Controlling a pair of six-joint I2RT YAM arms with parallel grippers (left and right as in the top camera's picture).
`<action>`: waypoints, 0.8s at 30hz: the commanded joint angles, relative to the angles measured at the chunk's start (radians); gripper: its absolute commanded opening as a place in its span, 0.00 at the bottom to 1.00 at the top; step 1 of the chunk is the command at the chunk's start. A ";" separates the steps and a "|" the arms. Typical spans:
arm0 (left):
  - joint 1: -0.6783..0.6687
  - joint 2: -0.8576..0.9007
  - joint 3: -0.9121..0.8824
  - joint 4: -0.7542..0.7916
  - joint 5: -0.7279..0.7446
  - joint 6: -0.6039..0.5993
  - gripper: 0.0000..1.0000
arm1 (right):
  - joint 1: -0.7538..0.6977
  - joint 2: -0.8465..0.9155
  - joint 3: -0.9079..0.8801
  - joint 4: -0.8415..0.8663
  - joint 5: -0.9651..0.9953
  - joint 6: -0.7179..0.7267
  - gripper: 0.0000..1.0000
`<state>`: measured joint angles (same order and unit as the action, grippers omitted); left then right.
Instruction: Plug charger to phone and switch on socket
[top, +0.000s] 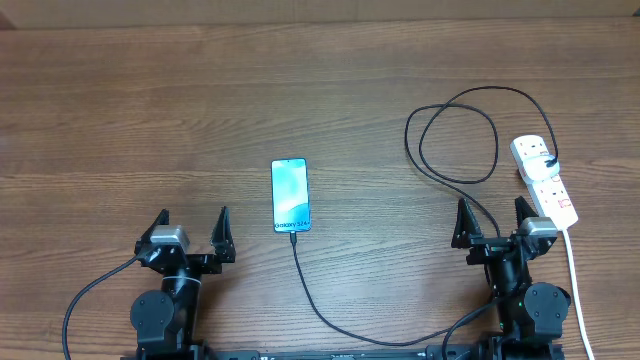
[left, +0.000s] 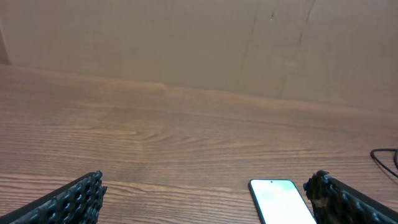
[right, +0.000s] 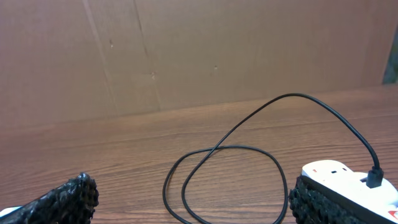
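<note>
With left gripper (top: 192, 228) and right gripper (top: 493, 220) open and empty, reaching for the socket (top: 545, 180) switch risked snagging the looped charger (top: 297, 258) and dragging the phone (top: 290, 194).

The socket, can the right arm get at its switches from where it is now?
Probably yes. The socket lies just ahead of the open right gripper, slightly to its right, with nothing seen between them. The charger cable loops off to the other side, so it shouldn't block the way.
</note>
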<state>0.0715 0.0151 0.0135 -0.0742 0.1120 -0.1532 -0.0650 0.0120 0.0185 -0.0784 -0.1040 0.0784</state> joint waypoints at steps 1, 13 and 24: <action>-0.008 -0.011 -0.009 0.001 -0.016 0.027 1.00 | -0.002 -0.009 -0.011 0.004 0.006 -0.001 1.00; 0.007 -0.011 -0.009 0.004 -0.015 0.026 0.99 | -0.002 -0.009 -0.011 0.004 0.006 -0.001 1.00; 0.008 -0.011 -0.009 0.004 -0.015 0.026 1.00 | -0.002 -0.009 -0.011 0.004 0.006 -0.001 1.00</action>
<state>0.0727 0.0151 0.0135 -0.0738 0.1112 -0.1490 -0.0650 0.0120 0.0185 -0.0788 -0.1036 0.0784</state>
